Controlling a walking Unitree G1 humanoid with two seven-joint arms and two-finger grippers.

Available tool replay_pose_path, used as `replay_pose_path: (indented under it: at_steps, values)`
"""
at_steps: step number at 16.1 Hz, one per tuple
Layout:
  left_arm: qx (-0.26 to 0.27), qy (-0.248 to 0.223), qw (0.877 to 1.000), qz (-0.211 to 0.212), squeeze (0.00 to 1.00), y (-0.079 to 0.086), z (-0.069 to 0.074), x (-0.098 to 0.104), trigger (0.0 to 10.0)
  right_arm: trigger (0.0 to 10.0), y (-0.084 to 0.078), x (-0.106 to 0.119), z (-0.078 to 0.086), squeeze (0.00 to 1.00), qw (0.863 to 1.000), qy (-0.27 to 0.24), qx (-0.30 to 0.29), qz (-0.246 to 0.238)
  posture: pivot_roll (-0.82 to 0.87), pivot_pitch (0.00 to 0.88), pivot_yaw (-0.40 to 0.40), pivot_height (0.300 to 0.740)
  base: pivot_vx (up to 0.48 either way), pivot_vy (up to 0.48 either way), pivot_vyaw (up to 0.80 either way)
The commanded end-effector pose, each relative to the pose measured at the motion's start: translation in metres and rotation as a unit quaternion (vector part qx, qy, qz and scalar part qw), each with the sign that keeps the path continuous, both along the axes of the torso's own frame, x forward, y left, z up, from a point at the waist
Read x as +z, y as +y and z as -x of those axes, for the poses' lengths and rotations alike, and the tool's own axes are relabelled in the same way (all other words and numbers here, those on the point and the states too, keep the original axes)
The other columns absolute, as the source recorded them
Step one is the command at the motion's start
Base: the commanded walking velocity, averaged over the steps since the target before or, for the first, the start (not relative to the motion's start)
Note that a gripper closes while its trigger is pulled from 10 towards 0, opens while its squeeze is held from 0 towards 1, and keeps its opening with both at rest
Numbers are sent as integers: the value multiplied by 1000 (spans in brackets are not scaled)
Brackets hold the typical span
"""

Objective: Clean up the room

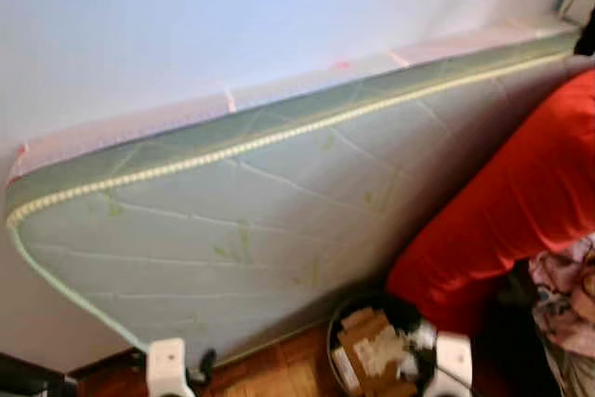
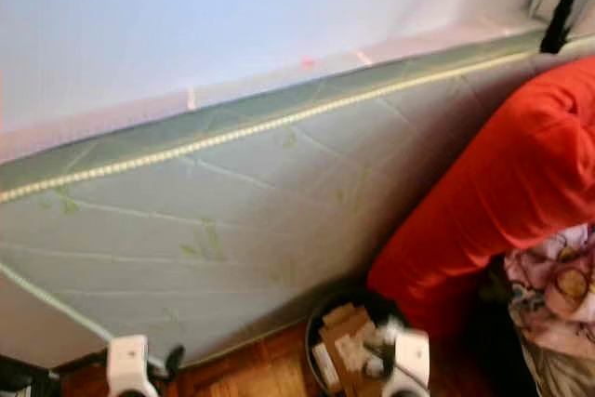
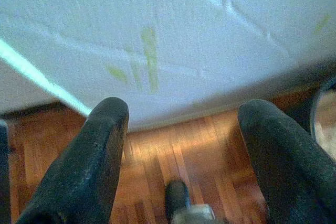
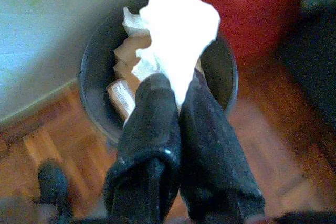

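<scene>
1. In the right wrist view we see our right claw (image 4: 176,95) clamped on a white crumpled tissue (image 4: 176,30), held over the black bin (image 4: 94,77) of cardboard scraps.
2. Our left claw (image 3: 181,129) spreads apart above wooden floor (image 3: 173,150).
3. The head views add the leaning mattress (image 1: 260,220) and a red cushion (image 1: 511,202) at right.

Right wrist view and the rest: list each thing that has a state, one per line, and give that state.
Right gripper: shut on the white tissue, above the bin.
Left gripper: open, holding nothing, above the wood floor.
Black bin: upright, holding cardboard scraps.
Mattress: on edge, leaning on the wall.
Red cushion: leaning on the mattress.
</scene>
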State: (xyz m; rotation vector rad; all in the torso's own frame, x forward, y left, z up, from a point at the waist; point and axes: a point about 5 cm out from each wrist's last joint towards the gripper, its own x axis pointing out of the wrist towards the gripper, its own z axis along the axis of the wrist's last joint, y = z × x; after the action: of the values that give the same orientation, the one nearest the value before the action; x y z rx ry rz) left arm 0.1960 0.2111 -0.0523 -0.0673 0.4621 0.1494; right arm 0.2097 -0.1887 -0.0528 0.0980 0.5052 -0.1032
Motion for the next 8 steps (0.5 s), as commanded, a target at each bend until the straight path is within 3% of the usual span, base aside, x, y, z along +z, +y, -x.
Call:
replay_pose_path:
  at_steps: [1,2,3,4,8]
  values:
    - [5,-27,1000,-2,0,2,-3,5,10000,10000,-3,34,-32,0,993,-115,7,13,20,146,-15,740,0,0,0]
    - [4,-65,998,-9,0,0,-8,14,10000,10000,1,42,-35,0,989,-145,14,6,14,137,-11,740,0,0,0]
    - [3,-74,997,-11,0,-1,-8,16,10000,10000,1,43,-36,0,989,-150,16,6,14,137,-11,740,0,0,0]
    - [1,-120,993,-22,0,-7,-6,25,10000,10000,3,47,-37,0,986,-166,15,2,15,128,-8,740,0,0,0]
    - [21,-201,979,-36,0,-17,1,59,10000,10000,10,49,-30,0,984,-175,24,-5,23,109,-17,740,0,0,0]
